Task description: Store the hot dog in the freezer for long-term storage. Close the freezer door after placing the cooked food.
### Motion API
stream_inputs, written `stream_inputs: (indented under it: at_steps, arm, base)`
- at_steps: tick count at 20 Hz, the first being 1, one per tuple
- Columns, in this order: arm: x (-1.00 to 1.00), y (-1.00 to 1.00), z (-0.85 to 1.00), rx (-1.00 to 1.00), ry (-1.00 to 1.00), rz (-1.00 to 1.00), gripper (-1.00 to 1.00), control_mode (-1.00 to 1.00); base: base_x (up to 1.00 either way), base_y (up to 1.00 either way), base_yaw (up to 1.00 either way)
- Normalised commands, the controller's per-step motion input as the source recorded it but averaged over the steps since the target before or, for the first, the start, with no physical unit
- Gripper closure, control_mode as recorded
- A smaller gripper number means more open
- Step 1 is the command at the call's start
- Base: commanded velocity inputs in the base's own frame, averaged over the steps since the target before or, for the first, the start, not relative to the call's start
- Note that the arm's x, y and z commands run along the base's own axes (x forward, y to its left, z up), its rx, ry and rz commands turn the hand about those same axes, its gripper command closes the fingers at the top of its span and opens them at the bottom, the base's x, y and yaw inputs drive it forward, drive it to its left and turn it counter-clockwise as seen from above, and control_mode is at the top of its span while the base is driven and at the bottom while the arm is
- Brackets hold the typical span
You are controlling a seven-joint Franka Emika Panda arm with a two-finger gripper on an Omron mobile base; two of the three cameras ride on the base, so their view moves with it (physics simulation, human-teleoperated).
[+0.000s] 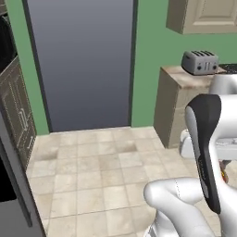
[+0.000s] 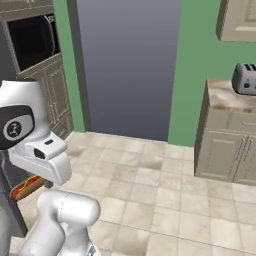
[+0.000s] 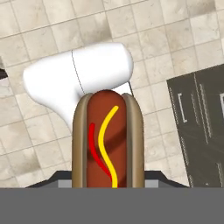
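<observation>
Right at the end effector point(image 3: 108, 186) sat the hot dog point(image 3: 107, 140), clamped from both sides at its near end, the tan bun walls squeezed between the jaws and the red-orange sausage with its yellow and red squiggles running straight out away from the hand. So the long axis lay along the hand's own line, pointing forward from the fingers, and that is what the coming move turns on: to go onto a shelf, the hot dog would have to be led in nose first, I'd say. From the right base view the hot dog point(image 2: 27, 187) peeked out low beside the white wrist, tilted, hanging over the tiled floor point(image 2: 165, 195) on the arm's left side. Just past it on that side, a dark grey steel edge point(image 1: 9, 185) rose at the frame border, probably part of the fridge, though too little showed to say whether it was the freezer door. Farther off stood dark cabinets with an oven point(image 2: 31, 40), then a plain grey panel point(image 1: 83, 65) set in the green wall. Away to the right, a toaster point(image 1: 200, 62) rested on a marbled surface point(image 1: 185, 78). Judging from this, the carry was under way and the storing not yet done.
</observation>
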Motion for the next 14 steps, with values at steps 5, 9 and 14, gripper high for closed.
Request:
stream_inputs:
  at_steps: [5, 9, 14]
  arm:
    - [0.0, 0.0, 0.0, 0.0, 0.0, 0.0, 1.0, 1.0]
    - [0.0, 0.0, 0.0, 0.0, 0.0, 0.0, 1.0, 1.0]
    - [0.0, 0.0, 0.0, 0.0, 0.0, 0.0, 1.0, 1.0]
  base:
    - [1.0, -0.25, 0.09]
    - [1.0, -0.2, 0.08]
    - [1.0, -0.09, 0.06]
